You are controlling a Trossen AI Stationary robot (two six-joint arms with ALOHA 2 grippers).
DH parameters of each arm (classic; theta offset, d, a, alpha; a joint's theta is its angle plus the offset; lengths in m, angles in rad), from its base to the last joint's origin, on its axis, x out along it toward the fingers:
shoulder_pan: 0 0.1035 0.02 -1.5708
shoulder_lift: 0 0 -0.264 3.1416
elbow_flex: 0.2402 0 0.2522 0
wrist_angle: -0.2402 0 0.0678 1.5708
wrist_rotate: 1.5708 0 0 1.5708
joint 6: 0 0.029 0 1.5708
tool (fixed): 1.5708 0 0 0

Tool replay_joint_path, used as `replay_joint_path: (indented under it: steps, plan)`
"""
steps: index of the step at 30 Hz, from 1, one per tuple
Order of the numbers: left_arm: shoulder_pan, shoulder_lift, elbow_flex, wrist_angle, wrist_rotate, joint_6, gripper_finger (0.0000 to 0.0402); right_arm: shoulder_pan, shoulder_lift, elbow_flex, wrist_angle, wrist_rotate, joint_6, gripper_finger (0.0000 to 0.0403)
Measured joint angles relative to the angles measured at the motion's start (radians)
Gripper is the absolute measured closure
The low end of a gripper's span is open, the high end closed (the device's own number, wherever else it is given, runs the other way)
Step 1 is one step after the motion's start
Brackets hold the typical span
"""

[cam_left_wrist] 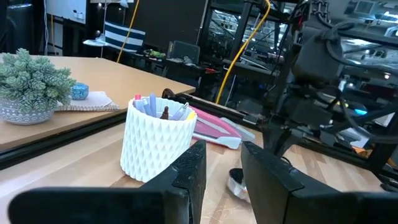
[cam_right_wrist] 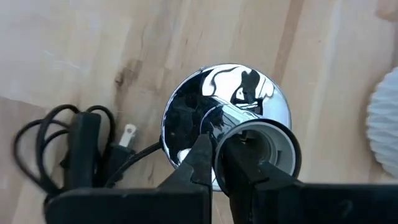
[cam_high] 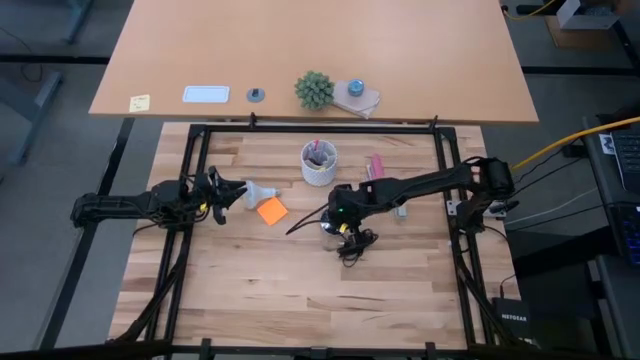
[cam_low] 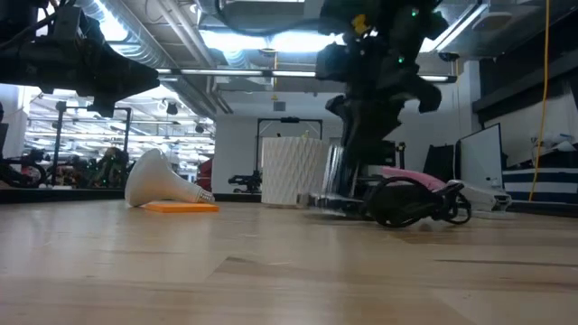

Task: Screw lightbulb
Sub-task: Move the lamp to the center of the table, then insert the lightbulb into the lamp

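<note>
Lying by orange pad (cam_high: 271,211): lightbulb (cam_high: 258,193); L fingers (cam_left_wrist: 221,177) released, R fingers (cam_right_wrist: 219,163) grasping socket (cam_right_wrist: 249,140).

The lightbulb (cam_high: 258,192) is small, white and funnel-shaped, lying on its side on the wooden surface (cam_high: 280,290), left of centre. Its rounded wide end points left; its narrow greyish base points right.

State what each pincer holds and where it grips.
Right pincer is closed on the rim of the silvery fitting's socket. Left pincer, open above the table, holds nothing; the lightbulb lies free.
</note>
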Motion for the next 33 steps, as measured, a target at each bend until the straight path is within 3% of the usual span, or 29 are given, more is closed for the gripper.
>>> replay_joint_path:
  steps: [7,18,26,33]
  plan:
    - [0.0,0.002,0.0,0.0,0.0,-0.001,0.0309,0.0,0.022,0.002,0.051,0.01,0.0,0.0325]
    - [0.0,0.008,0.0,0.0,0.0,-0.003,0.0309,0.0,0.016,0.048,0.062,0.113,0.002,0.0219]
    - [0.0,0.008,0.0,0.0,0.0,-0.028,0.0309,0.0,0.015,0.234,-0.029,0.113,0.006,0.0203]
    - [-0.019,0.049,0.0,-0.004,0.04,-0.108,0.0309,-0.023,0.014,0.274,0.129,0.113,-0.042,0.0203]
